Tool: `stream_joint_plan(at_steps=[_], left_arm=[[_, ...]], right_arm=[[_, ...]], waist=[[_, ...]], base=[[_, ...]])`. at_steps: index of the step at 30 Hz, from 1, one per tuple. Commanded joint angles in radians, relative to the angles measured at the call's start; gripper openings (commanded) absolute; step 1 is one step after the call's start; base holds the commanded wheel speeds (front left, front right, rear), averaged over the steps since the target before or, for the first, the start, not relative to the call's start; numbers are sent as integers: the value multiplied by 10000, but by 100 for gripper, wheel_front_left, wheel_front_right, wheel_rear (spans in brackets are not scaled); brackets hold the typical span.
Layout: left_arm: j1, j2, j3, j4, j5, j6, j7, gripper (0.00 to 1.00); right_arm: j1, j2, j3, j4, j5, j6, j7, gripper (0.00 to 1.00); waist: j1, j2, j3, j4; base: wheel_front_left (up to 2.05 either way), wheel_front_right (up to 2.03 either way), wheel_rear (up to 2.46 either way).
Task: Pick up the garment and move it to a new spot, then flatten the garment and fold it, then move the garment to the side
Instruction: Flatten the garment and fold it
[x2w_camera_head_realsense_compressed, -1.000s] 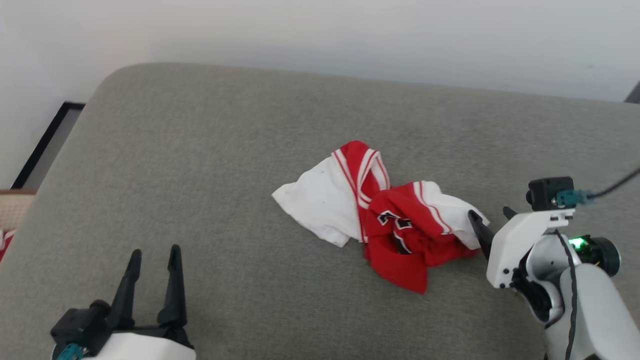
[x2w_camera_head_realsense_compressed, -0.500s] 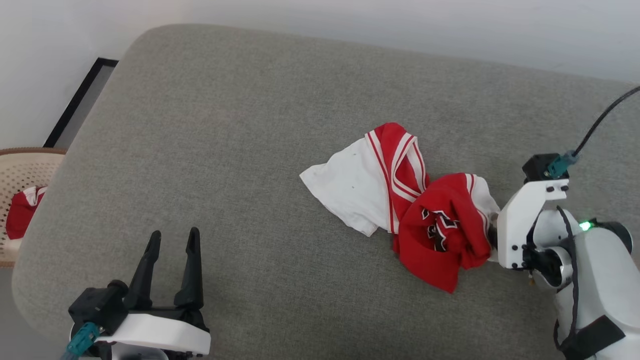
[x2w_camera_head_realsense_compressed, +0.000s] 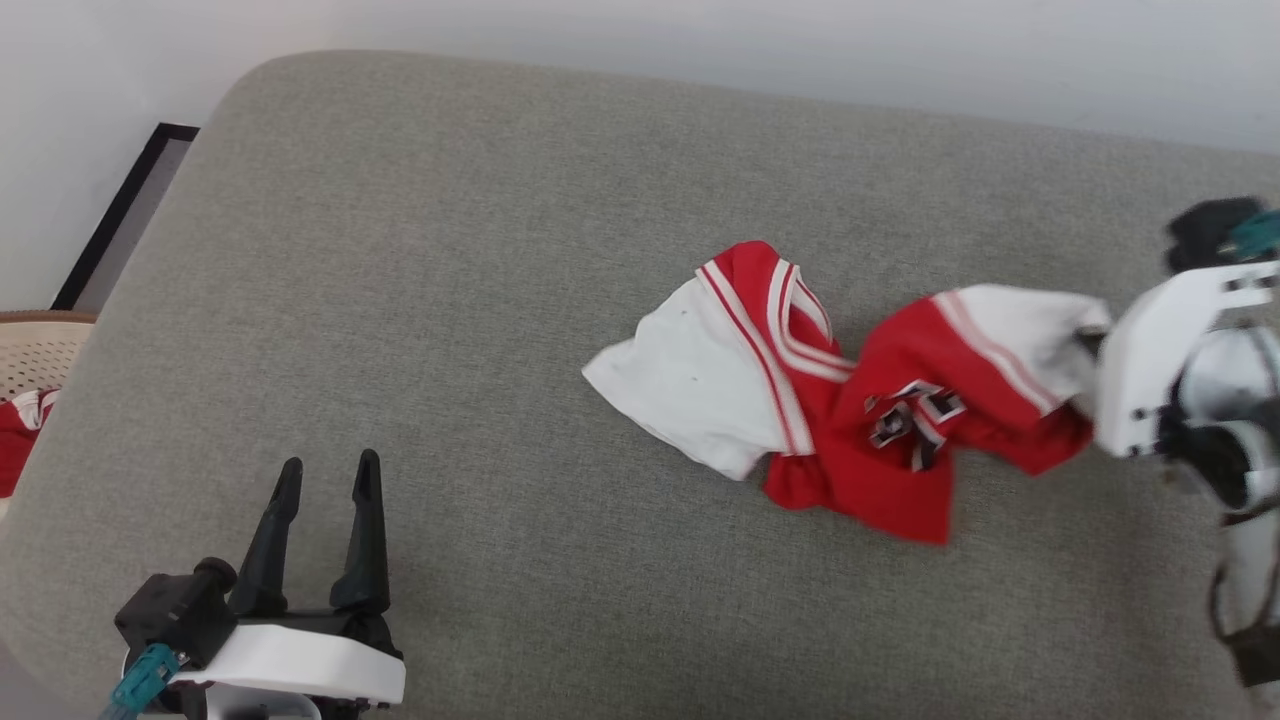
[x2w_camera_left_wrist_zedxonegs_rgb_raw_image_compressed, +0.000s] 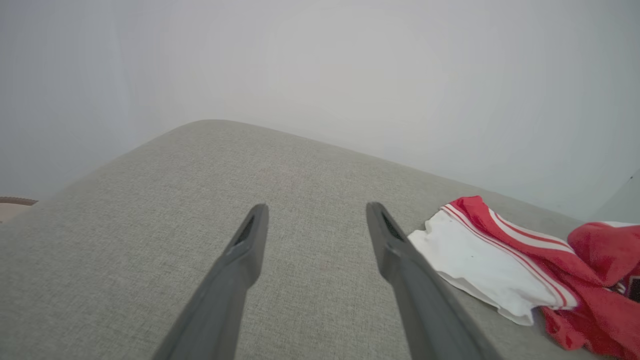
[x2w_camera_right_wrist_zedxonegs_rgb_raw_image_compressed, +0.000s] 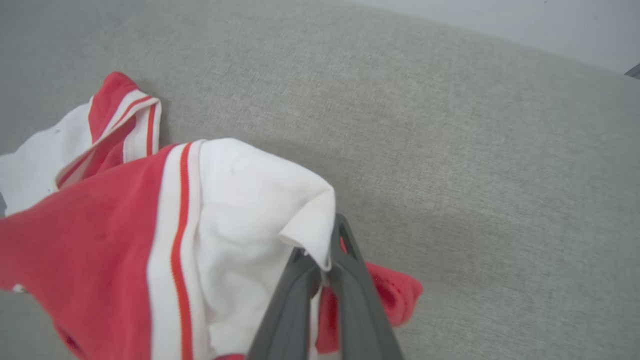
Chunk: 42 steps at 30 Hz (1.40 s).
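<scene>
Thin bright-red sports jersey (x2w_camera_head_realsense_compressed: 900, 440) with white sleeves and red-and-white striped trim lay crumpled right of centre in the head view, on the broad grey woven cushion (x2w_camera_head_realsense_compressed: 450, 250); one white sleeve lay flat toward frame centre; the red body was bunched beside it, with the black-and-white number print creased on top.

At the lower centre of the right wrist view, the right gripper (x2w_camera_right_wrist_zedxonegs_rgb_raw_image_compressed: 325, 260) had its two long dark fingers pressed together on a fold of the other white sleeve, near its edge; some red cloth hung below the fingers. In the head view that end was raised at the right edge, with cloth strung out between the flat sleeve and the grip; judged an edge pinch, chosen so the jersey would trail and open out rather than rise as a ball.

The left gripper (x2w_camera_head_realsense_compressed: 330, 462) sat at lower left of the head view, fingers apart, holding nothing, well apart from the jersey; judged parked clear, ready for a second corner.

Step judged: the pick-up and move; flattening and folding not yet begun. Risk: thin cloth may slip from so small a pinch.
</scene>
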Motion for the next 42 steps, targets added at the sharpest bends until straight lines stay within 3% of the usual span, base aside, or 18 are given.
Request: stream_joint_plan(at_steps=[1,6,12,15,17,18,23,27,34,42], left_arm=[[-188,30,28,-28,-65,-31,-55,100],[-255,40,-75,7,-102,-31,-55,100],[-433,104,-201,104,-144,-30,-55,100],[-470,169,-263,161,-153,-30,-55,100],[-499,260,-357,255,-203,-30,-55,100],[-549,323,-444,296,-228,-30,-55,100],[-716,749,-811,510,-541,-31,-55,100],[-1007,1250,-1196,556,-1021,-25,378,100],[-1525,2202,-1699,192,-1838,-25,2023,100],[-2073,2707,-2066,114,-2367,119,4271,100]], right_arm=[[-28,-217,-521,-265,-157,-3,46,0],[111,-407,-1559,103,-660,-3,152,0],[-137,-103,-2627,1443,-1123,-3,-422,0],[-290,-14,-2697,1966,-1301,-1,-648,3],[-499,69,-2760,2420,-1361,-1,-860,73],[-582,86,-2752,2642,-1423,-1,-944,100],[-983,182,-2471,3076,-1269,-1,-1290,100],[-899,230,-2019,2643,-971,-1,-1798,100],[-216,615,-1168,917,-440,-1,-3443,100],[766,940,-93,-1064,-134,-1,-6005,100]], waist=[[0,-1,50,-91],[0,-1,143,-115],[0,-1,277,-35],[0,-1,302,-27],[0,-1,315,-53],[0,-1,315,-76],[0,-1,234,-372],[0,-1,76,-777],[0,-1,-77,-1776],[0,-1,-143,-3010]], base=[[0,0,0],[0,0,0],[0,0,0],[0,0,0],[0,0,0],[0,0,0],[0,0,0],[0,0,0],[0,0,0],[0,0,0]])
